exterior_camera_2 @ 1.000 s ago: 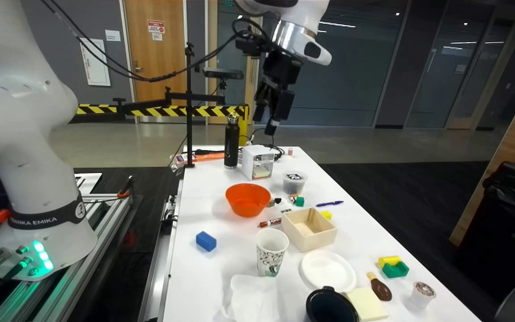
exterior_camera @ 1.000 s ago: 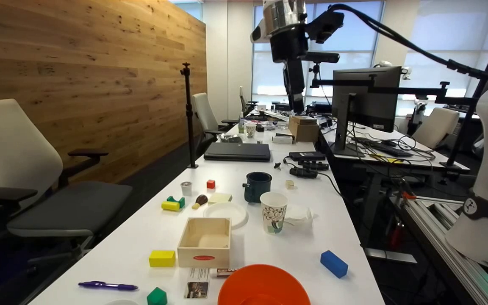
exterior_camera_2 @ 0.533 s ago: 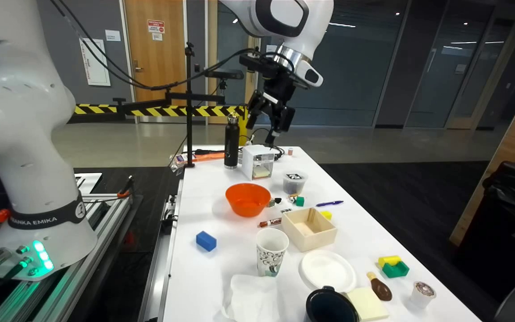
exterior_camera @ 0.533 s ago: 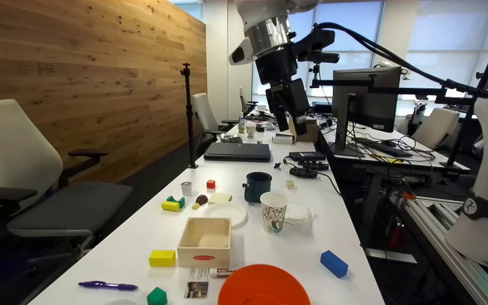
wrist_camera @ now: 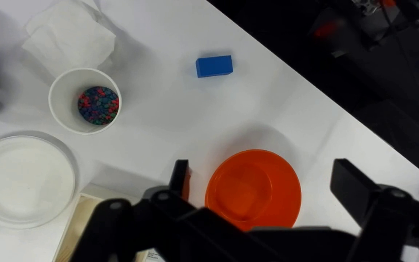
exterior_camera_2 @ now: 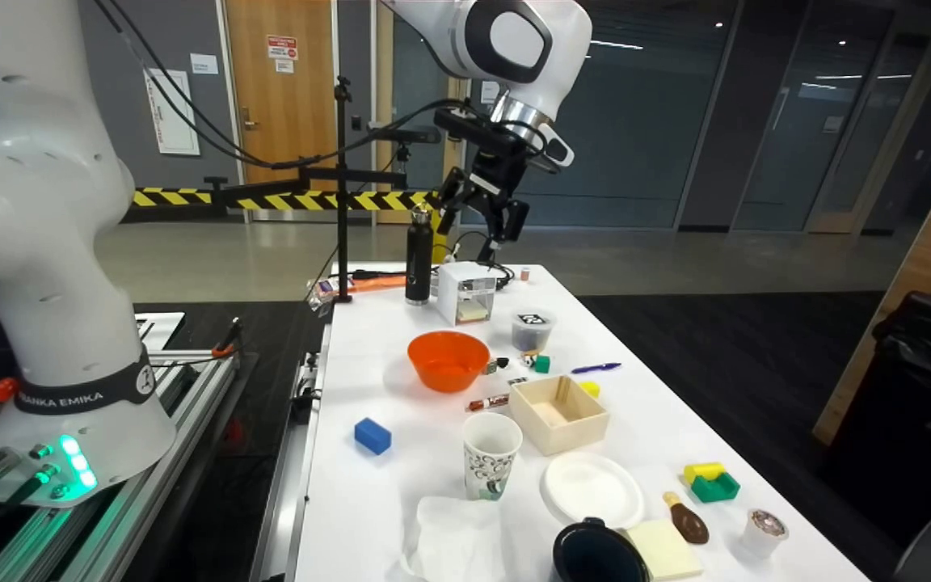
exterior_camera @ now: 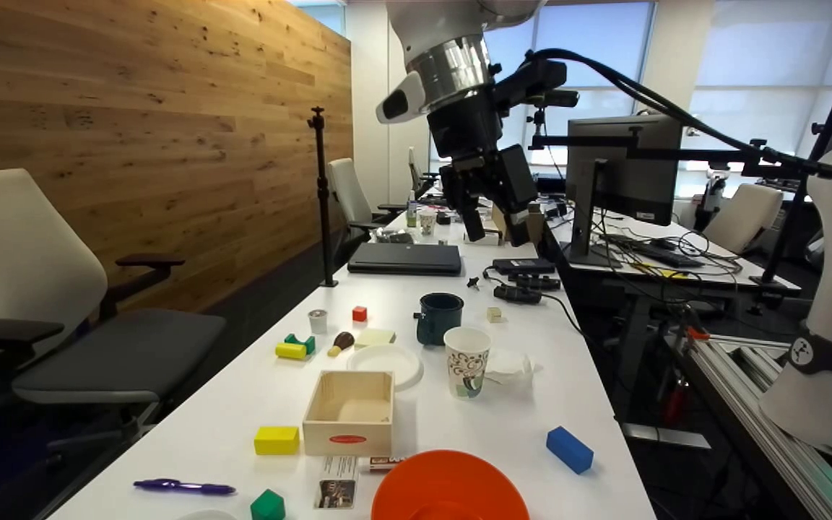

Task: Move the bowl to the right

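Note:
The large orange bowl (exterior_camera_2: 447,361) stands upright on the white table in an exterior view. It is cut off by the lower edge of an exterior view (exterior_camera: 451,487). My gripper (exterior_camera: 497,237) hangs high above the table, tilted, with its fingers spread and nothing between them; it also shows in an exterior view (exterior_camera_2: 465,242), above and behind the bowl. In the wrist view the bowl (wrist_camera: 255,189) lies between the wide-open jaws [of my gripper], well below the fingers (wrist_camera: 353,185), with its lower rim hidden by the gripper's body.
A blue block (exterior_camera_2: 372,436), a patterned paper cup (exterior_camera_2: 491,457) and a wooden box (exterior_camera_2: 556,436) stand near the bowl. A marker (exterior_camera_2: 488,402) lies beside it. A white box (exterior_camera_2: 453,295), a lidded tub (exterior_camera_2: 532,331) and a black bottle (exterior_camera_2: 419,259) stand behind it.
My gripper has come lower and turned, and its two fingers now show apart. In an exterior view it still shows to the right of the bottle. The bowl has not moved.

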